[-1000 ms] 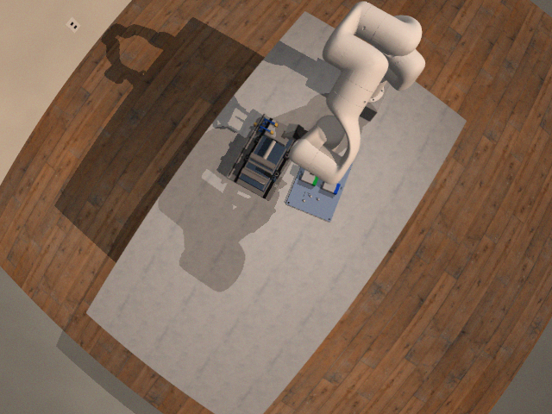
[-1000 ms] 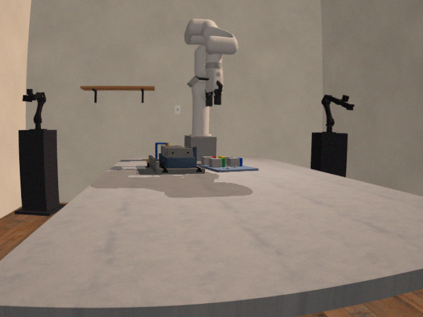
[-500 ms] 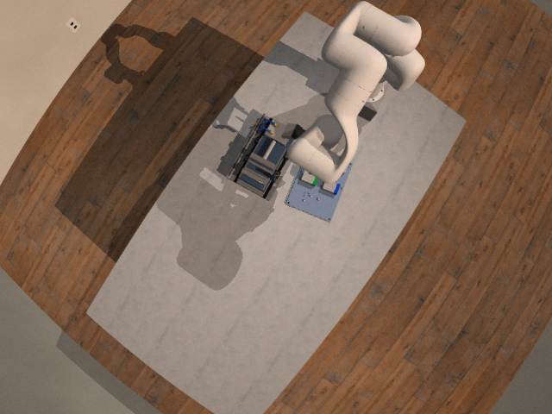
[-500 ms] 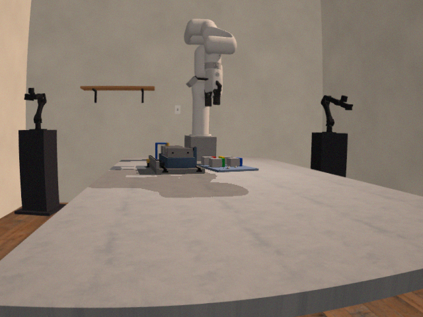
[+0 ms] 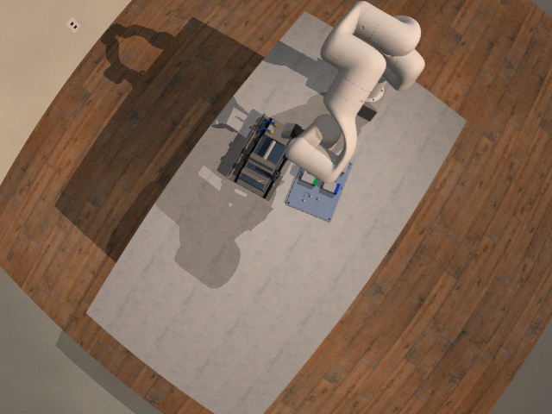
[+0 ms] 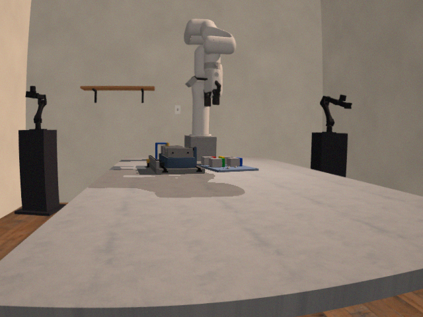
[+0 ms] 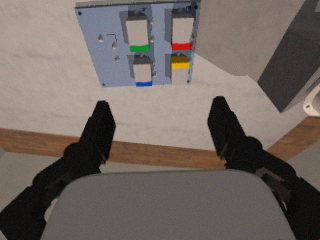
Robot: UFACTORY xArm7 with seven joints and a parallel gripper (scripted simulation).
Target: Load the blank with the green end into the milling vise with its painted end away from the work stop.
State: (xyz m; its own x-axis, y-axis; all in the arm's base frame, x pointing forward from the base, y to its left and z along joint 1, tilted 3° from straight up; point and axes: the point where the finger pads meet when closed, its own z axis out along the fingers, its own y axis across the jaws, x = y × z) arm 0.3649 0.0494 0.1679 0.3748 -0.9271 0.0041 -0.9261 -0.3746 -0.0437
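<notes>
The blank with the green end [image 7: 138, 34] lies on the blue infeed plate [image 7: 140, 44], seen from high above in the wrist view; its green end also shows in the overhead view [image 5: 315, 181] and the front view [image 6: 223, 161]. Blanks with red [image 7: 182, 33], yellow [image 7: 180, 63] and blue [image 7: 143, 73] ends lie beside it on the plate. My gripper [image 7: 160, 111] [image 6: 211, 97] is open and empty, high above the table. The milling vise [image 5: 260, 161] stands left of the plate, with blue hoses at its far end [image 5: 267, 124].
Small pins [image 7: 109, 45] stand on the free part of the infeed plate. The arm's grey base block [image 6: 200, 146] stands behind the vise. Two black pedestals with small black robot arms stand off the table at left and right.
</notes>
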